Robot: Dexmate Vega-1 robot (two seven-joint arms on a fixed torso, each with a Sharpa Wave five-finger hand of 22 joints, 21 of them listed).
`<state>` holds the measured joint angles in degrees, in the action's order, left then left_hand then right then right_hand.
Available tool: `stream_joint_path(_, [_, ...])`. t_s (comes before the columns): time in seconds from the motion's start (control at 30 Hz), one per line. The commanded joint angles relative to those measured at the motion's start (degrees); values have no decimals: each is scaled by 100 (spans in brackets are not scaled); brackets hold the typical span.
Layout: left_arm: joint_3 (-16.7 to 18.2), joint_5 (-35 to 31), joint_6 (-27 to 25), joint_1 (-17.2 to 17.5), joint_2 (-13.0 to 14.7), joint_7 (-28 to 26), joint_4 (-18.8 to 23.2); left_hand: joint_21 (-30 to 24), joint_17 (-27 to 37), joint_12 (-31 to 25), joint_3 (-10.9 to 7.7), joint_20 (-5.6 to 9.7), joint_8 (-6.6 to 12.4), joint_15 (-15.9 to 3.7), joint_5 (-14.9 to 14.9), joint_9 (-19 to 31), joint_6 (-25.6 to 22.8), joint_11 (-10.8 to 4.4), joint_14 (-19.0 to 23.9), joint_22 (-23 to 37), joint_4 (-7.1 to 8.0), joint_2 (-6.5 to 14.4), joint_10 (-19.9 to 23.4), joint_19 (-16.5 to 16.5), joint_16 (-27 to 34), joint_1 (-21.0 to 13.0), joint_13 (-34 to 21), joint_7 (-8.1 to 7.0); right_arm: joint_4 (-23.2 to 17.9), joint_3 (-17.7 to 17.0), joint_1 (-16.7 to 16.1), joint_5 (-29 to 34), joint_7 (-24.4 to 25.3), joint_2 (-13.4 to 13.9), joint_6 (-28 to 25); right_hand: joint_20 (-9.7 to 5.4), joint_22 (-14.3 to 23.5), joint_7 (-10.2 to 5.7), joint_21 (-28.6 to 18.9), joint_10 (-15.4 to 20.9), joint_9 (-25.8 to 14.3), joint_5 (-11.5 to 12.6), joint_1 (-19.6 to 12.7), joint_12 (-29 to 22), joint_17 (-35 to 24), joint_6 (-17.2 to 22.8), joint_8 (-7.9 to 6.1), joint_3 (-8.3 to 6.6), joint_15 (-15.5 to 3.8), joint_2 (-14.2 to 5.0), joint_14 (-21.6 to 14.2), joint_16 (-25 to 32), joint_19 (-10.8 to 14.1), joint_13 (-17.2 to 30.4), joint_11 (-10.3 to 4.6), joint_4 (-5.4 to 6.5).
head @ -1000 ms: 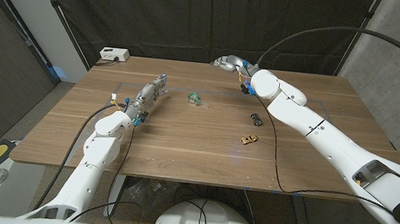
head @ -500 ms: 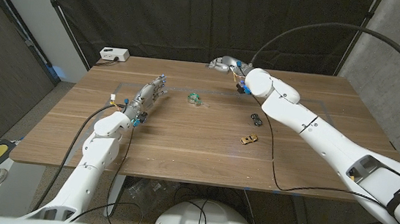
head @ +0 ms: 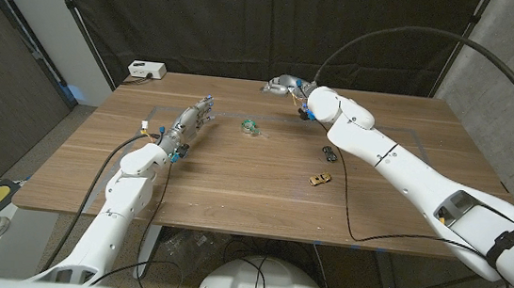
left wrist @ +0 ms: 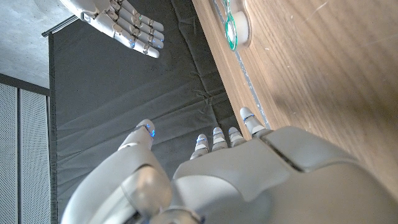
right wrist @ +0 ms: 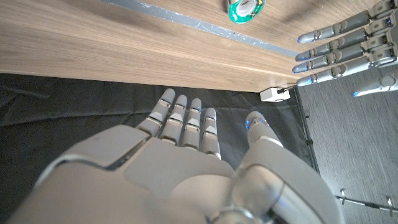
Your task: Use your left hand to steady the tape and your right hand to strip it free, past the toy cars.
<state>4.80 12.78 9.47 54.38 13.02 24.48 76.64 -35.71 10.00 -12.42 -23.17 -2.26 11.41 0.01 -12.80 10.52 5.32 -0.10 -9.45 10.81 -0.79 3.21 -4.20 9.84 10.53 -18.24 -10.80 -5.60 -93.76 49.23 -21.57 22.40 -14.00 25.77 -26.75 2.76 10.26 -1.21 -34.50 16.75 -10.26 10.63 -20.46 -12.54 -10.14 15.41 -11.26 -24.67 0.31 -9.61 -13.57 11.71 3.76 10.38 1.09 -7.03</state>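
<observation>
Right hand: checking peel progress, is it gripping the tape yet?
No; the right hand hovers open over the table's far edge, holding nothing.

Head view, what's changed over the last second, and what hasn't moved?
The right robot hand, open and holding nothing, has swung along the table's far edge toward the robot's left, its arm following. The left robot hand stayed put, fingers out over the table. The green tape roll and both toy cars stayed put.
</observation>
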Motion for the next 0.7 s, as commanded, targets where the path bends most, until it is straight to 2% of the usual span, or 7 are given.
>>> stream_joint_path(0.03, [8,10,17,-15,12,0,-41,8,28,29,31,-46,-3,-4,14,26,-19,3,7,16,12,-1,26,211,15,-21,-9,15,391,191,201,237,-185,-220,-21,-9,30,13,5,26,-25,32,-102,-40,-13,111,-45,-26,-58,6,-29,9,56,20,-54,-44])
stream_joint_path(0.23, [15,5,28,-39,-2,-8,-82,12,29,32,37,-46,-4,2,19,27,-23,-7,6,17,17,4,23,209,15,-15,-9,15,513,251,248,277,-259,-289,4,-16,31,8,11,32,-27,28,-131,-37,-17,123,-40,-31,-63,6,-31,5,61,19,-63,-51])
stream_joint_path(0.7, [47,8,-1,-90,-22,45,-161,18,30,33,49,-49,-5,4,29,27,-32,-10,7,20,28,14,25,206,16,1,-10,21,1112,498,510,461,-378,-637,86,-55,31,-2,18,89,-31,28,-292,-46,-7,132,-25,-91,-117,-5,-76,-2,108,19,-105,-119])
